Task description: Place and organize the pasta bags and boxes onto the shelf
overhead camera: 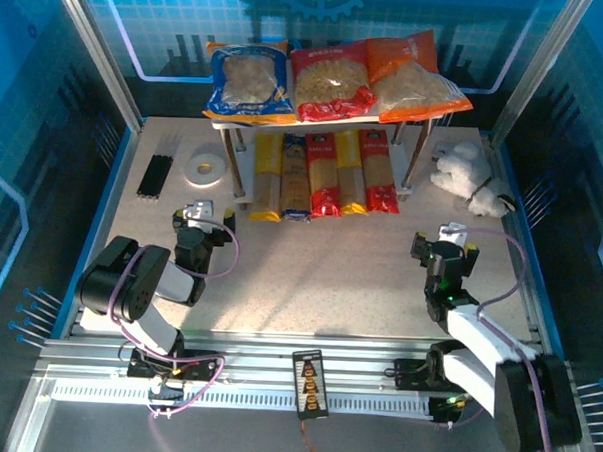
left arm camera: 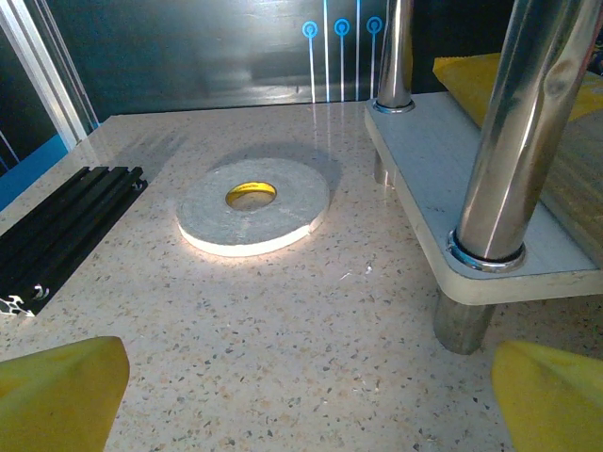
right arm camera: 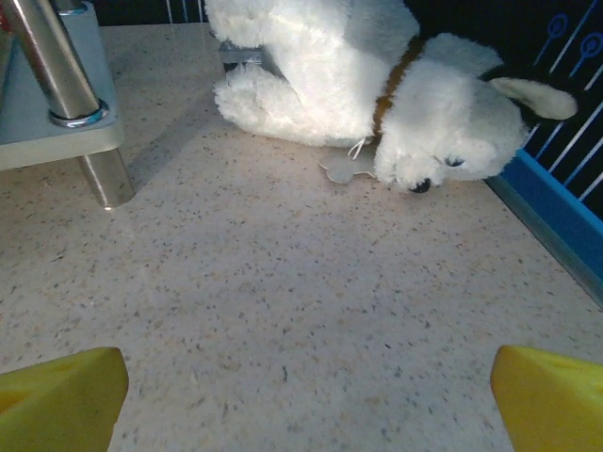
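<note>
Top external: bags [overhead camera: 333, 82] judged light, soft, slippery; boxes [overhead camera: 324, 174] stiff, brittle inside, best taken mid-length. Both jaws released, nothing held.

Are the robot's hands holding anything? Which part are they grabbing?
Nothing is held. The left gripper and the right gripper are both open and empty.

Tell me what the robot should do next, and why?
Probably just rest. The three bags already lie on the top board of the shelf, the five pasta boxes side by side on the lower one. The left gripper and right gripper are open and empty, and no pasta is left on the table.
</note>
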Controlling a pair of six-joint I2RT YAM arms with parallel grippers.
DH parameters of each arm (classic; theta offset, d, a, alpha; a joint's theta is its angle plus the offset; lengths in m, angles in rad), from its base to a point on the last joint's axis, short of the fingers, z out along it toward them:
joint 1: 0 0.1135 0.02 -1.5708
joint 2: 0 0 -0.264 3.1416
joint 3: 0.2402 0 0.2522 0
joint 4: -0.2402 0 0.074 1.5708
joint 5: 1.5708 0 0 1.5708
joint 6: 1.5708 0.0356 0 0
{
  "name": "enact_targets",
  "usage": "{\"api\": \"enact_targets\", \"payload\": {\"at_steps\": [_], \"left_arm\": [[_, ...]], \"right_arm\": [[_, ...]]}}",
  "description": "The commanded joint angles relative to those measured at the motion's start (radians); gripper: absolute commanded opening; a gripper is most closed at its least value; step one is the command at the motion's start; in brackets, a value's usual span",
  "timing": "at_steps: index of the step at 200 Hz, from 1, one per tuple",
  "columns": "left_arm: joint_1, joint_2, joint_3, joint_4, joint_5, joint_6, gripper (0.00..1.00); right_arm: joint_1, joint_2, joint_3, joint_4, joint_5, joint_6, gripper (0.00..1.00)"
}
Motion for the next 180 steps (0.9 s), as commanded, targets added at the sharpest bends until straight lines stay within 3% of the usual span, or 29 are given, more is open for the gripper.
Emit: {"api": "enact_targets", "payload": {"at_steps": [1, 67, 113, 138, 155, 167, 175, 180], "left_arm": [[0.011, -0.001, 0.006, 0.045, 0.018, 0.006, 0.99], [0.011, -0.001, 0.003, 0.05, 0.02, 0.007, 0.99], [0.01, -0.002, 0.003, 0.051, 0.019, 0.008, 1.0], [0.01, 0.0, 0.003, 0.05, 0.019, 0.007, 0.99], [0.011, -0.001, 0.004, 0.051, 0.02, 0.008, 0.99], [0.011, 0.0, 0.004, 0.051, 0.019, 0.008, 0.99], [0.01, -0.001, 0.004, 0.05, 0.018, 0.007, 1.0], [0.011, 0.0, 0.004, 0.049, 0.019, 0.008, 0.99]], "right_arm": [[-0.018, 0.146, 0.033, 0.289, -0.043, -0.026, 1.0], [-0.032, 0.389, 0.105, 0.489, -0.109, -0.121, 1.0], [-0.036, 0.458, 0.27, 0.241, -0.259, -0.169, 1.0], [-0.036, 0.46, 0.272, 0.237, -0.291, -0.177, 1.0], [-0.035, 0.456, 0.229, 0.312, -0.315, -0.189, 1.0], [-0.032, 0.469, 0.152, 0.459, -0.349, -0.192, 0.99], [-0.015, 0.52, 0.098, 0.647, -0.311, -0.225, 1.0], [-0.004, 0.519, 0.086, 0.656, -0.277, -0.224, 1.0]]}}
